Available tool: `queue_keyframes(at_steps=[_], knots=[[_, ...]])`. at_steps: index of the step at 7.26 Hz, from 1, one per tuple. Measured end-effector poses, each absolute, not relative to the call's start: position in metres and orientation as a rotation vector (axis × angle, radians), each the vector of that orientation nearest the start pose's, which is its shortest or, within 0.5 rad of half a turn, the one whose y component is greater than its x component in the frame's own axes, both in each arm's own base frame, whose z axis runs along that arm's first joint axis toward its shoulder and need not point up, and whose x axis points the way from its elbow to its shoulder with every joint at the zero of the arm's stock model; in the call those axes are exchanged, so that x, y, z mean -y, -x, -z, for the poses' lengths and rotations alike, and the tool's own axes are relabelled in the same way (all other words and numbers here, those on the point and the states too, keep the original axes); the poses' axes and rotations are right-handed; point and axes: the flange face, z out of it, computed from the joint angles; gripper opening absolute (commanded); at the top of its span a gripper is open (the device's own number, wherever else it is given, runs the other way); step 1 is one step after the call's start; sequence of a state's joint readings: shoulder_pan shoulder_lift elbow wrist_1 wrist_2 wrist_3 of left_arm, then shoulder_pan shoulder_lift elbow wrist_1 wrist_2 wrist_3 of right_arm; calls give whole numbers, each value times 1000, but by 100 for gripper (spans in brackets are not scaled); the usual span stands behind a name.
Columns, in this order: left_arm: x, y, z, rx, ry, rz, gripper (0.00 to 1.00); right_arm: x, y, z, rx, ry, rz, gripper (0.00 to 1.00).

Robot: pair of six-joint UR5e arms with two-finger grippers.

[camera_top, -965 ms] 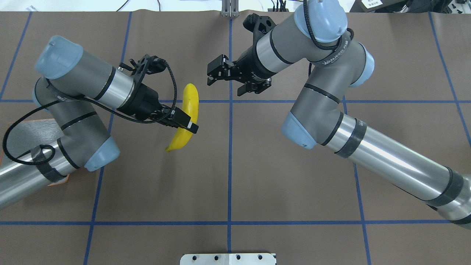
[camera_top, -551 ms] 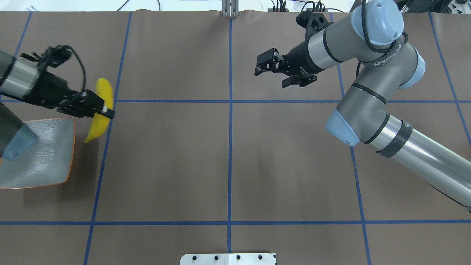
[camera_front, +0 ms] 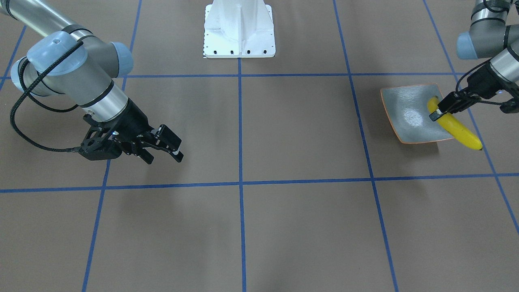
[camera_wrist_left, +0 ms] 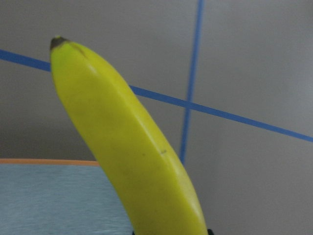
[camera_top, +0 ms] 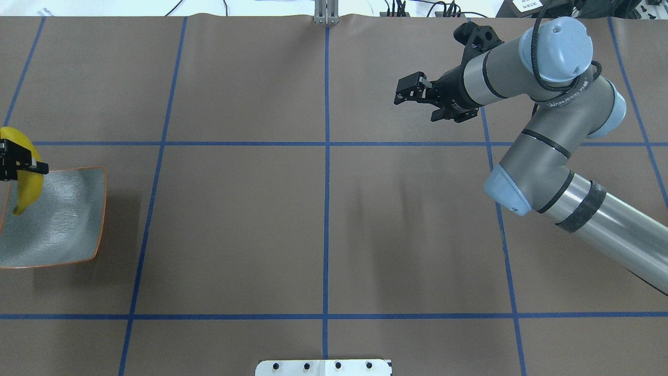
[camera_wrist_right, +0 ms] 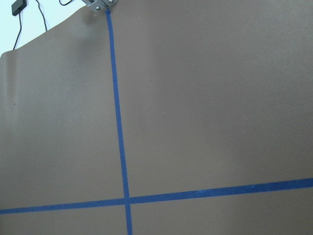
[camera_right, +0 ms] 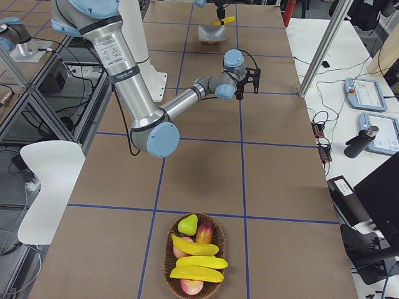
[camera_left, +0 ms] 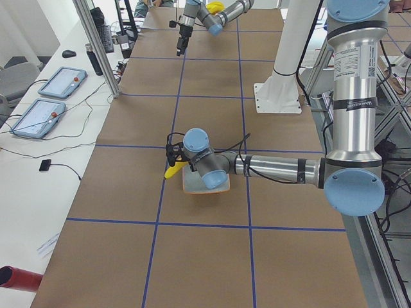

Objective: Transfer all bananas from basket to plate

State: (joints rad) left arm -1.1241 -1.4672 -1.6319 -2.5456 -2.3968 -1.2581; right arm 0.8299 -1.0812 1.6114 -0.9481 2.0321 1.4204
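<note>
while three glossy yellow bananas point(camera_right: 194, 247) lie in the oval woven basket point(camera_right: 166, 258) among other fruit point(camera_right: 187, 225), a fourth yellow banana point(camera_front: 458, 129) sits clamped in the left gripper point(camera_front: 440, 110), crossing the rim of the one square grey-green, orange-edged plate point(camera_front: 405, 109). the right gripper point(camera_top: 417, 104) hangs empty over bare table, jaws apart.
</note>
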Motion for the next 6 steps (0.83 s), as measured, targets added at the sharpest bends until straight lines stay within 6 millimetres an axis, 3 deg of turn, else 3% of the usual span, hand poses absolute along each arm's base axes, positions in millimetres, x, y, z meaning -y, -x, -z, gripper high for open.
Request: queue_keyframes(at_steps=[3,4,5,6], knots=[[412,-192,-583,-1103,79,259,0,546,384,-293,1178,-167,-344,100],[404,-198,-590,-1084,92,224,0,545,385,-294,1177,-165,-344,100],[400,-197,-596,-1069,91,199,97,545,386,-294,1176,-164,-343,100],[399,-195,-597,-1062,87,191,100,544,387,-294,1176,-163,-342,100]])
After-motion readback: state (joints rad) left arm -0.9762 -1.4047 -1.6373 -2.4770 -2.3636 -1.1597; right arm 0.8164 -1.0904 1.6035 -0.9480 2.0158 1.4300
